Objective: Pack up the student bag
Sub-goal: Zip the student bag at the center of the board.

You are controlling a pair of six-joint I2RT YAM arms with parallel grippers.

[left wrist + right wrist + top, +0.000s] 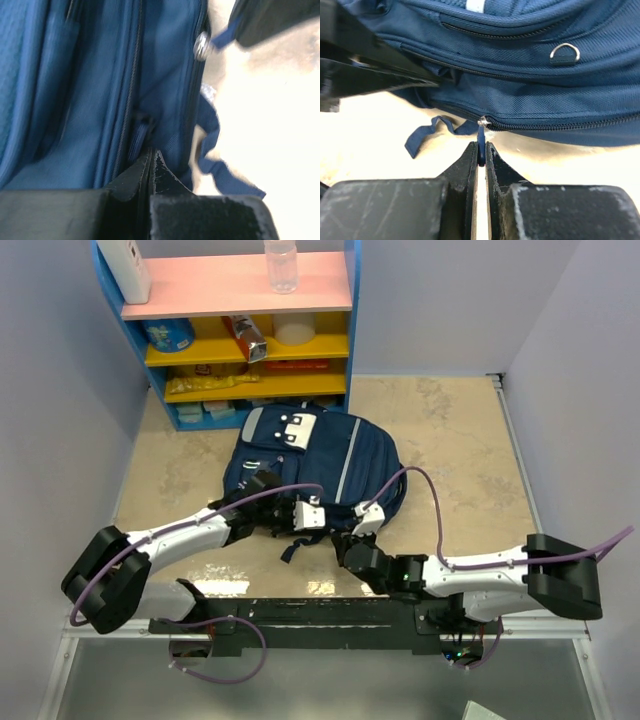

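Observation:
The student bag [310, 455], navy with grey stripes and a white patch, lies flat on the table in front of the shelf. My left gripper [328, 526] is at the bag's near edge. In the left wrist view the left gripper [151, 152] is shut, its tips pinching a fold of the bag's fabric [75, 100] beside a zip line. My right gripper [347, 540] is just right of it. In the right wrist view the right gripper [481, 150] is shut on the blue zip pull [481, 137] of a closed zip on the bag [530, 65]. The left gripper [395, 70] shows there at upper left.
A blue, pink and yellow shelf [250, 330] with a bottle [281, 265], cans and boxes stands behind the bag. A loose navy strap [422, 135] lies on the beige table by the zip. White walls close in left and right.

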